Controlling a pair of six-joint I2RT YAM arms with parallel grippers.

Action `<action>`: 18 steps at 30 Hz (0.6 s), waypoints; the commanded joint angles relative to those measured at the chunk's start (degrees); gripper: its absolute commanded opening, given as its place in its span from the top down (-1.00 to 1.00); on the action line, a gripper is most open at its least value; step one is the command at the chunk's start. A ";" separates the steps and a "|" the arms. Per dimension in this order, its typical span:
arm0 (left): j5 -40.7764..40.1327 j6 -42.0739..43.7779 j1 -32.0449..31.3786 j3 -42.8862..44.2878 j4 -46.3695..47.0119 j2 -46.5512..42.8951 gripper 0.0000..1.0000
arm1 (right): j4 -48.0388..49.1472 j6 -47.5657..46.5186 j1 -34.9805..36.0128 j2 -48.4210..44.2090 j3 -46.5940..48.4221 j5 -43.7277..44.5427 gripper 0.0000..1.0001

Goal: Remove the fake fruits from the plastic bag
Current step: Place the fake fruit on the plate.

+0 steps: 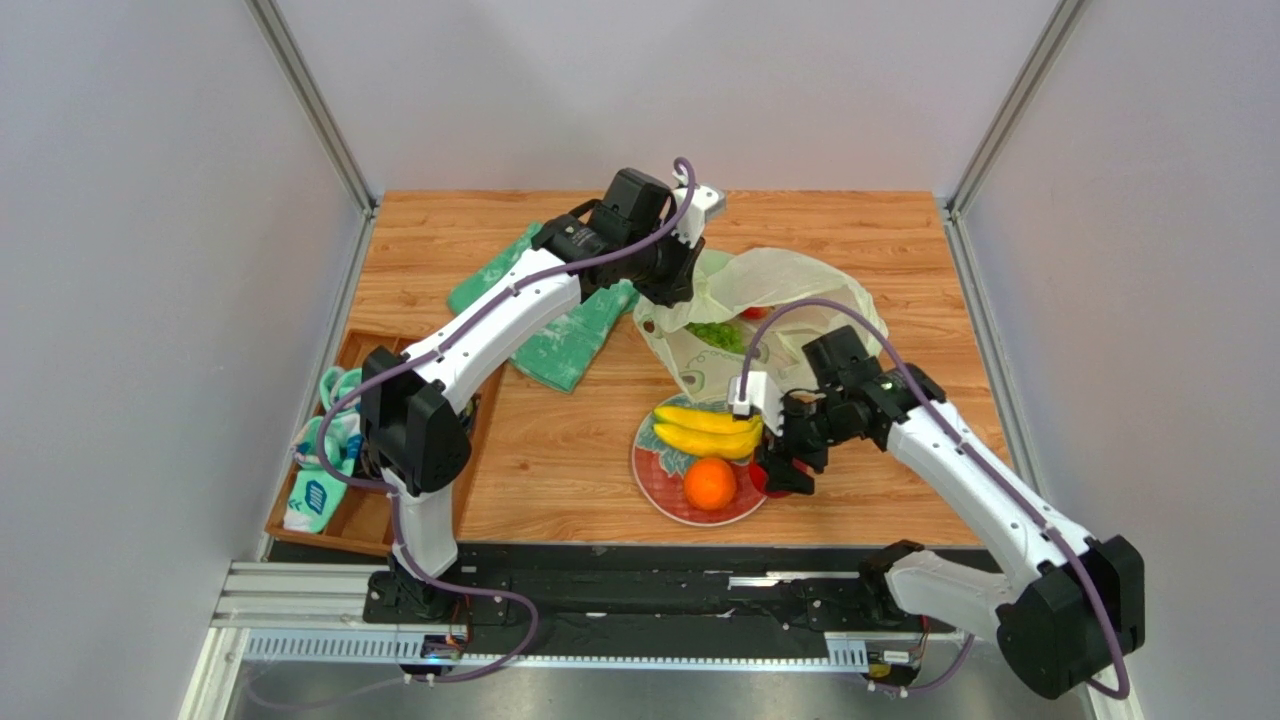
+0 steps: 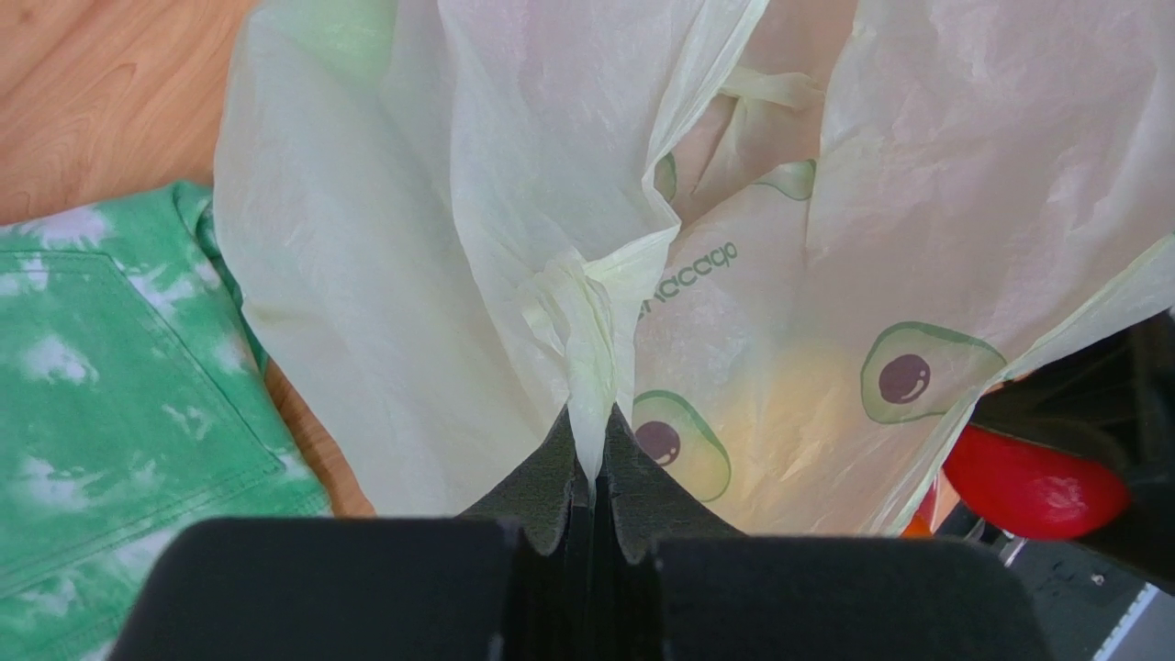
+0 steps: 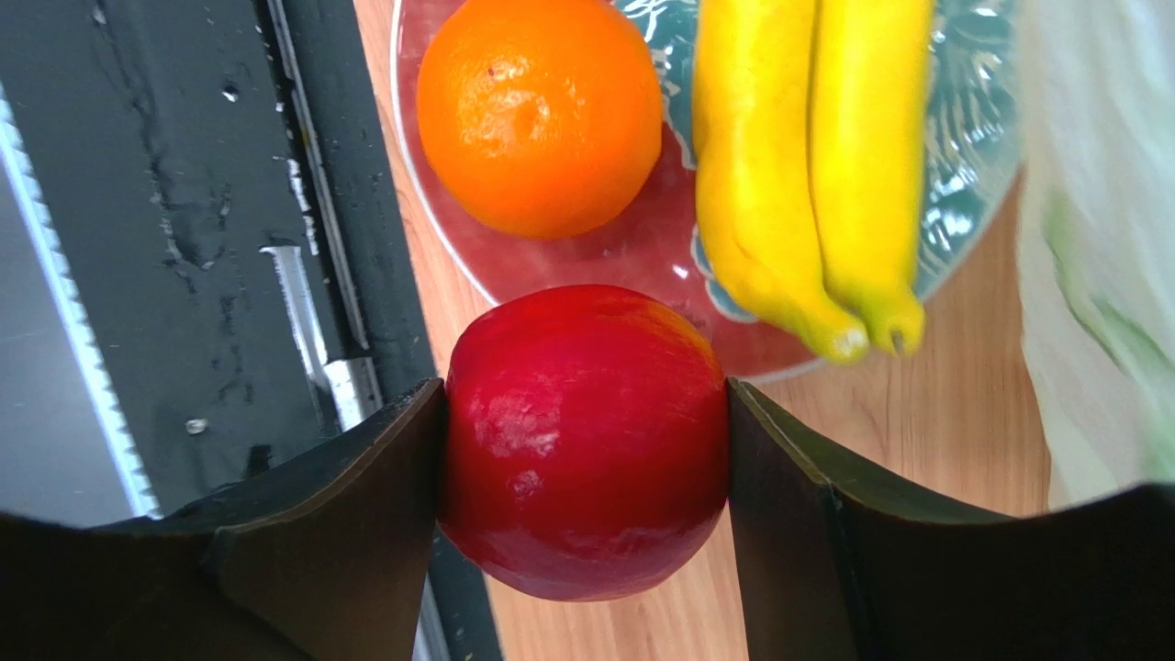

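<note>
The pale yellow-green plastic bag [image 1: 781, 300] lies at the back middle of the table; something green and a bit of red show through it. My left gripper [image 1: 672, 278] is shut on a bunched fold of the bag [image 2: 596, 344], which has avocado prints. My right gripper [image 1: 781, 468] is shut on a red round fruit [image 3: 586, 438], held at the right edge of the plate [image 1: 655, 473]. The orange [image 1: 709, 483] and the yellow banana bunch [image 1: 706, 432] lie on the plate; both also show in the right wrist view, the orange [image 3: 541, 110] and the bananas [image 3: 807, 152].
A green-and-white cloth [image 1: 559, 323] lies left of the bag. A wooden tray [image 1: 368, 518] with small packets stands at the left edge. The black rail [image 1: 601, 578] runs along the near edge, just beside the plate.
</note>
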 commanded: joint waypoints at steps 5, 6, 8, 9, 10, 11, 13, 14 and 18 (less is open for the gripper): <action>-0.97 2.19 -0.05 -1.09 0.61 -4.18 1.00 | 15.65 -2.09 5.15 8.57 -2.12 4.19 -0.16; -0.97 2.19 -0.13 -1.35 0.61 -4.27 1.00 | 15.65 -2.36 5.68 9.19 -1.94 5.24 -0.26; -1.06 2.37 -0.13 -1.35 0.61 -4.45 1.00 | 14.08 -3.06 7.00 9.99 -1.06 6.65 -0.70; -0.97 2.37 -0.05 -1.52 0.61 -4.45 1.00 | 13.37 -3.06 7.09 9.90 -0.63 7.96 -0.93; -1.06 2.37 -0.13 -1.53 0.61 -4.45 1.00 | 12.58 -2.10 7.09 9.29 0.16 8.84 -1.00; -0.80 2.37 -0.13 -1.61 0.61 -4.54 1.00 | 11.27 -1.57 7.09 8.42 0.60 9.72 -1.00; -0.79 2.37 -0.05 -1.79 0.61 -4.45 1.00 | 9.07 -0.69 6.91 4.20 2.01 10.08 -1.00; -0.71 2.28 -0.13 -1.79 0.69 -4.45 1.00 | 6.80 -0.34 6.91 2.62 4.54 9.91 -1.00; -0.09 2.02 -0.05 -1.97 0.61 -4.19 1.00 | 4.49 2.73 6.47 -3.71 13.95 9.73 -1.00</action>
